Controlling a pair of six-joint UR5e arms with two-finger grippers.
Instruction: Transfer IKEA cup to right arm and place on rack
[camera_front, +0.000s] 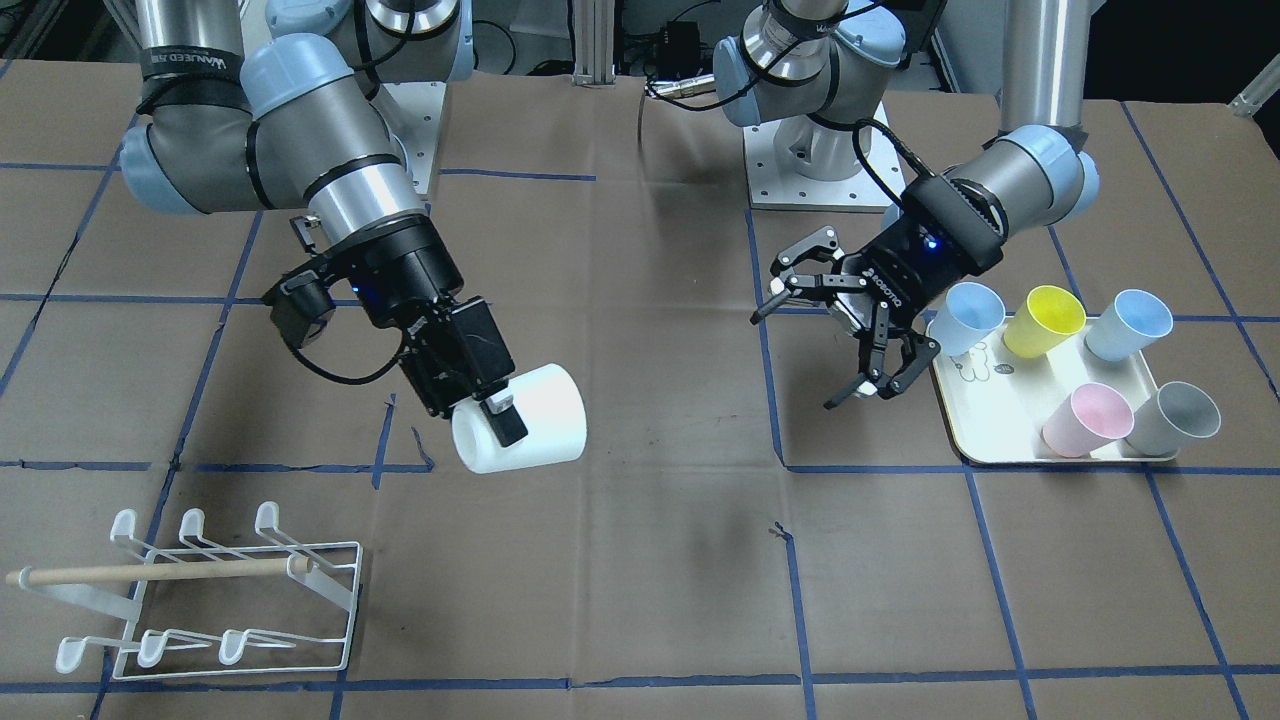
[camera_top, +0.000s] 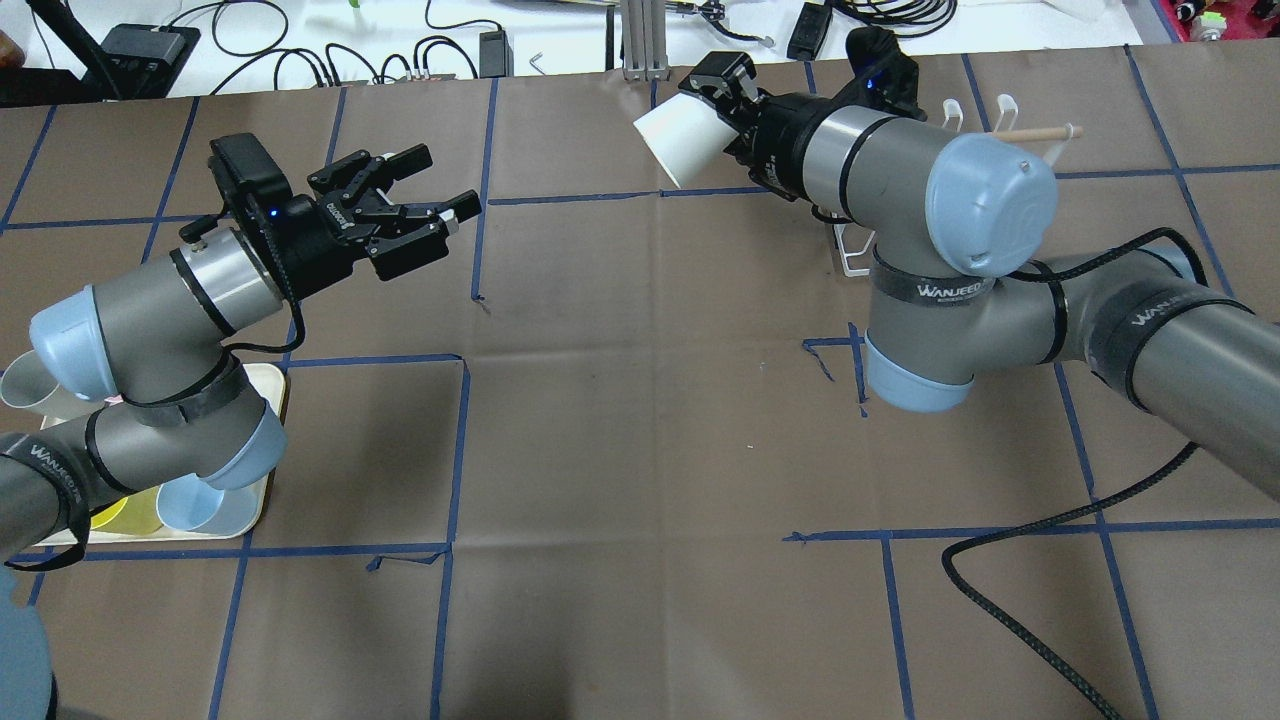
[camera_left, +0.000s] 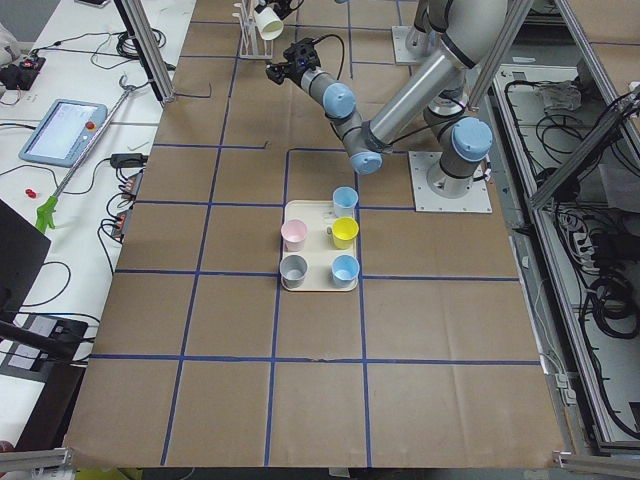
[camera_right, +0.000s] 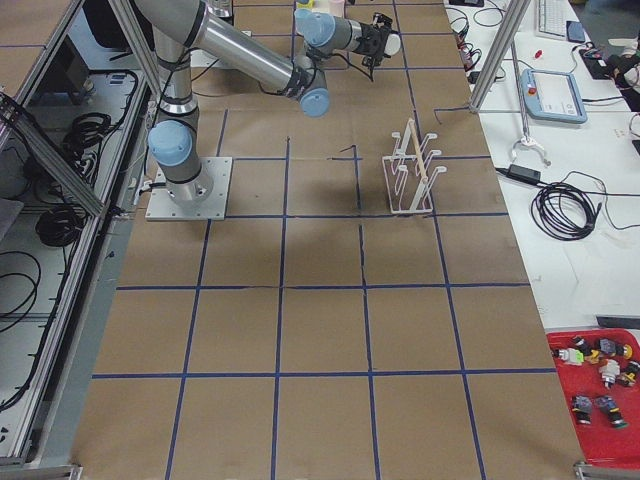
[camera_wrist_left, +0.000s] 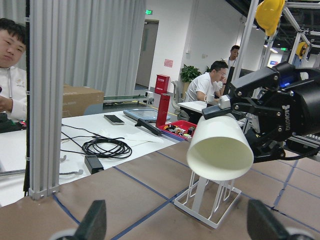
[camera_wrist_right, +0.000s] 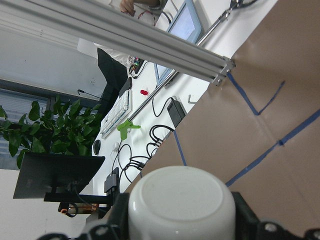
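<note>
My right gripper (camera_front: 508, 422) is shut on a white cup (camera_front: 535, 425) and holds it on its side above the table, mouth away from the wrist. The cup also shows in the overhead view (camera_top: 678, 142), in the left wrist view (camera_wrist_left: 220, 150) and, base-on, in the right wrist view (camera_wrist_right: 182, 200). The white wire rack (camera_front: 210, 590) with its wooden dowel stands near the table's front edge, ahead of the right arm, apart from the cup. My left gripper (camera_front: 850, 330), a clawed one, is open and empty beside the tray; it also shows in the overhead view (camera_top: 420, 200).
A cream tray (camera_front: 985, 445) under the left arm holds a pale blue (camera_front: 968, 315), a yellow (camera_front: 1045, 320), a blue (camera_front: 1130, 325), a pink (camera_front: 1088, 420) and a grey cup (camera_front: 1175, 418). Blue tape lines cross the brown table. A black cable (camera_top: 1010, 600) lies by the right arm.
</note>
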